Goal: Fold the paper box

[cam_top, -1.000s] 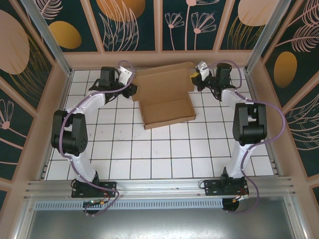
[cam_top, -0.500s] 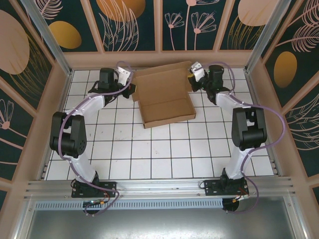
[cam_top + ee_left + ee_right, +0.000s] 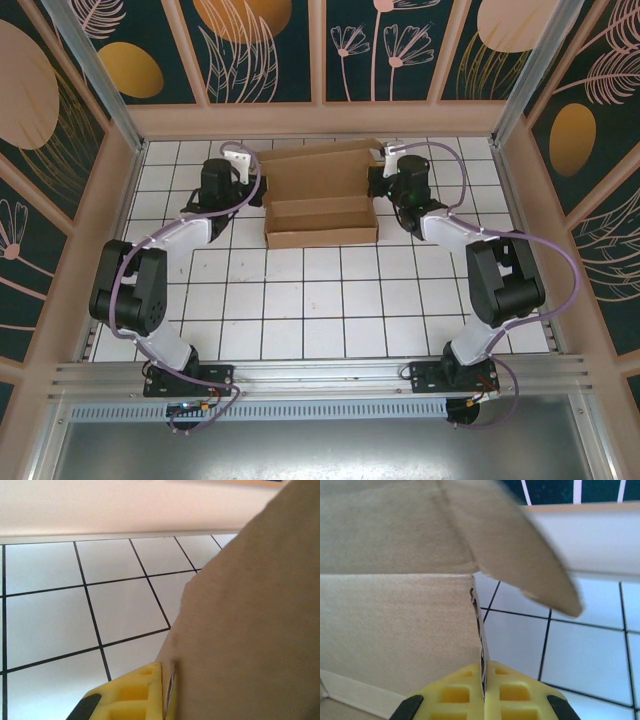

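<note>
The paper box point(image 3: 320, 212) is a brown cardboard tray on the white tiles at the back middle, with its lid panel point(image 3: 315, 172) tilted up behind it. My left gripper point(image 3: 258, 187) is at the box's left side, shut on a cardboard wall. In the left wrist view one yellow finger point(image 3: 132, 695) presses against the brown panel point(image 3: 250, 630). My right gripper point(image 3: 376, 180) is at the box's right side. In the right wrist view its gripper point(image 3: 484, 685) pinches the thin edge of a cardboard wall point(image 3: 395, 630), and a rounded flap point(image 3: 520, 545) hangs above.
The pale back wall point(image 3: 320, 120) runs close behind the box. Low side walls point(image 3: 120, 230) bound the tiled floor point(image 3: 320, 310). Open tiles lie between the box and the arm bases point(image 3: 190, 380).
The left gripper has shut on the box's left wall. Both grippers have swung the box round square to the back wall, and its lid now stands steeper.
</note>
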